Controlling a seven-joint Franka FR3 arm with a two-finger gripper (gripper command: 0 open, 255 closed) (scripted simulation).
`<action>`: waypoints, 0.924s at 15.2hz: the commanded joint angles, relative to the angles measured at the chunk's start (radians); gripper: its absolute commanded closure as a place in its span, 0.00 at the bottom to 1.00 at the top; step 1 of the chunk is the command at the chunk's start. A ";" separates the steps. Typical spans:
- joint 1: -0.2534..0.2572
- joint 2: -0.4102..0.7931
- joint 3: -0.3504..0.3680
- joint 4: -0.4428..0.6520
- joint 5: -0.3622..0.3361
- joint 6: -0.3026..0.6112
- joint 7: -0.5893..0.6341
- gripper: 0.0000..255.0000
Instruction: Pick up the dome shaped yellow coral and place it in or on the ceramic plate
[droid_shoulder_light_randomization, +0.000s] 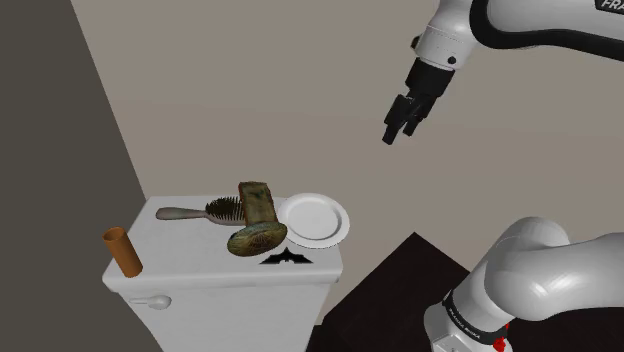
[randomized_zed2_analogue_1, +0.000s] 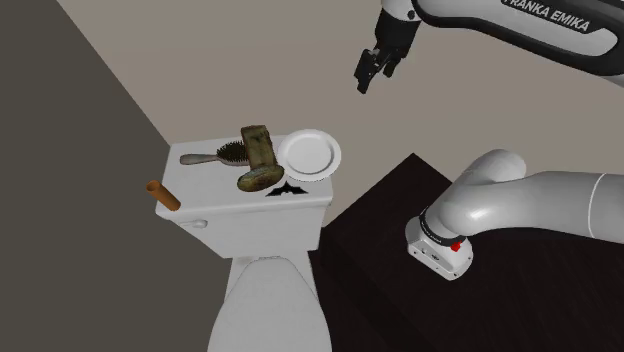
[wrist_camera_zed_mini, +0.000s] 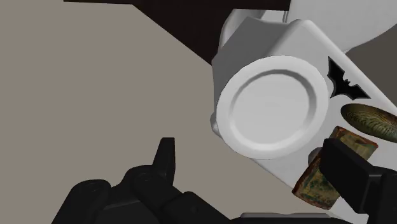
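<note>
The dome-shaped coral (droid_shoulder_light_randomization: 254, 239), olive-yellow with a ridged top, lies on the white toilet tank lid (droid_shoulder_light_randomization: 190, 250) near its front edge. The white plate (droid_shoulder_light_randomization: 314, 219) rests on the lid just to the coral's right in the shoulder view. My gripper (droid_shoulder_light_randomization: 393, 133) hangs high in the air, above and to the right of the plate, open and holding nothing. In the wrist view the fingers (wrist_camera_zed_mini: 165, 158) stand wide apart, with the plate (wrist_camera_zed_mini: 270, 105) ahead of them and the coral (wrist_camera_zed_mini: 372, 121) beyond it. The second exterior view shows the coral (randomized_zed2_analogue_1: 258, 179), plate (randomized_zed2_analogue_1: 309, 155) and gripper (randomized_zed2_analogue_1: 363, 83).
A mottled brown block (droid_shoulder_light_randomization: 257, 203) stands right behind the coral, and a hairbrush (droid_shoulder_light_randomization: 205, 212) lies to its left. A flat black bat shape (droid_shoulder_light_randomization: 285, 258) sits in front of the plate. An orange-brown cylinder (droid_shoulder_light_randomization: 122, 251) stands at the lid's left corner. The toilet bowl (randomized_zed2_analogue_1: 265, 300) is below.
</note>
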 joint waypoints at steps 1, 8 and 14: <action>0.000 0.000 0.000 0.000 0.000 0.000 0.000 0.00; 0.105 0.172 0.069 0.010 -0.015 0.177 -0.164 0.00; 0.183 0.314 0.138 0.030 -0.041 0.312 -0.291 0.00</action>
